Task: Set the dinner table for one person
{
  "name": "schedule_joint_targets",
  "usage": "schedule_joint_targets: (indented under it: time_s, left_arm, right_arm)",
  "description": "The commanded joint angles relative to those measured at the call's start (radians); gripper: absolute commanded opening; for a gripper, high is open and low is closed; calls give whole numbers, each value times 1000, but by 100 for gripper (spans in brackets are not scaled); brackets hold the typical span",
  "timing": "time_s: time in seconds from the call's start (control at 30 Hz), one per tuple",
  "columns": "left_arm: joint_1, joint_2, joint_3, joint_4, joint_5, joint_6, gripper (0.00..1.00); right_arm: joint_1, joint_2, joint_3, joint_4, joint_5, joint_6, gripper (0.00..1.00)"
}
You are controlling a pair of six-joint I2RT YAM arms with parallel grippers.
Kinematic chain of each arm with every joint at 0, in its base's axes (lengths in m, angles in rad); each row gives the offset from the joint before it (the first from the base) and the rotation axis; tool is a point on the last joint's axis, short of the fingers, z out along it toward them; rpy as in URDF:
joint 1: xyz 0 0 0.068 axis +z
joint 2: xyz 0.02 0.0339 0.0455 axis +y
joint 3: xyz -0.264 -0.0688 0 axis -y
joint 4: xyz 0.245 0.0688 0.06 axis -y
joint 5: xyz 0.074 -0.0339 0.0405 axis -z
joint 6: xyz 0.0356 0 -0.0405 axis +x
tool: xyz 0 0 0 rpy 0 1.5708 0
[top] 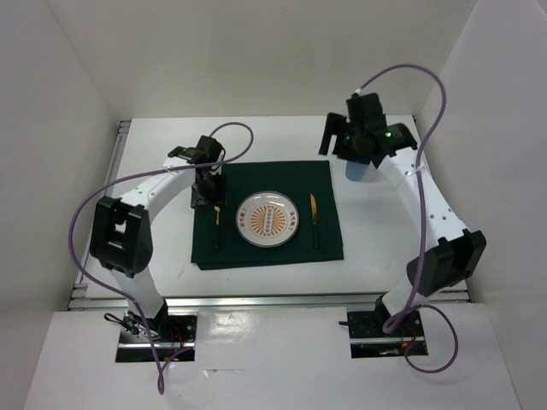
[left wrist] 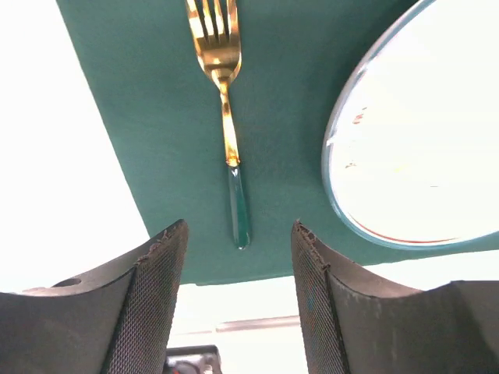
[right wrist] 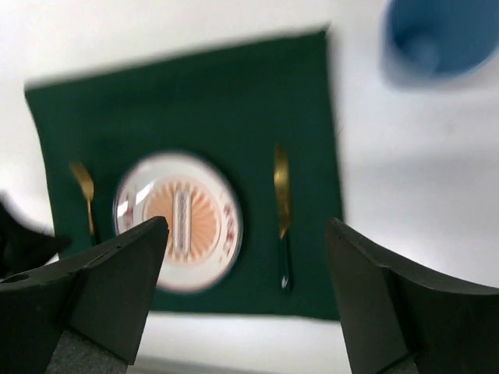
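The dinner table (top: pixel 282 141) is seen stretching ahead of both arm bases, with a green cloth (top: pixel 329 248) laid at its middle. A plate (top: pixel 267 219) is centred on the cloth, flanked by a fork (left wrist: pixel 222 93) and a knife (top: pixel 314 213). The left gripper (left wrist: pixel 238 227) is held open over the fork's handle, nothing gripped. The right gripper (right wrist: pixel 245 224) is spread wide and empty near a blue cup (right wrist: pixel 440 35).

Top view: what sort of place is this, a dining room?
Probably a robot test booth, not a home: white walls box in the dinner table, and the left arm and right arm are bolted at its near edge.
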Motion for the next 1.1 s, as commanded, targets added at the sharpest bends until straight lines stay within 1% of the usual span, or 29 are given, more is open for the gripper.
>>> schedule_joint_targets:
  time_s: [0.0,0.03,0.07,0.17,0.2,0.27,0.3,0.4,0.57,0.6,0.63,0.7,0.77,0.8,0.83,0.9,0.93,1.0,1.03,1.07]
  left_arm:
    - [2,-100,55,-6,-87,55,62]
    - [2,-113,55,9,-106,67,61]
    - [2,-141,64,21,-125,79,61]
    - [11,-189,30,89,-211,135,61]
    - [20,-227,-5,109,-234,147,61]
    - [20,-264,-48,170,-265,158,60]
    - [34,-281,-83,184,-265,170,60]
    - [74,-318,-125,207,-274,182,60]
    - [118,-340,-146,216,-276,202,60]
    - [128,-340,-146,216,-262,202,60]
    - [128,-340,-146,216,-262,202,60]
    - [138,-349,-146,216,-238,202,60]
    - [148,-349,-155,216,-225,202,60]
    - [148,-349,-164,216,-225,202,60]
    - [160,-358,-165,216,-225,202,60]
    - [172,-358,-165,216,-225,202,60]
    - [184,-358,-165,216,-225,193,60]
    - [194,-367,-165,216,-199,193,60]
    - [194,-367,-165,216,-199,193,60]
    - [203,-367,-174,216,-186,193,60]
  right_arm:
    - [-131,98,138,-87,85,-84,89]
    - [-168,118,158,-87,41,-94,94]
    - [-238,157,176,-63,14,-107,99]
    - [-317,228,231,-34,-18,-128,99]
    - [-352,283,263,-34,-27,-139,97]
    - [-378,339,293,-34,-17,-139,94]
    - [-403,377,293,-22,-17,-139,94]
    - [-427,411,293,21,-52,-139,85]
    - [-427,454,235,87,-87,-139,81]
    - [-427,478,234,97,-87,-139,77]
    - [-427,489,234,109,-87,-139,68]
    - [-427,520,265,109,-87,-139,59]
    - [-427,570,306,75,-87,-139,46]
    - [-427,583,307,75,-73,-139,46]
    - [-427,593,307,75,-60,-139,44]
    - [-427,594,296,89,-37,-139,32]
    - [-427,594,296,98,-37,-139,29]
    - [-437,594,306,98,-37,-139,16]
    - [-437,594,307,89,-26,-139,0]
    - [-437,578,322,77,-26,-139,0]
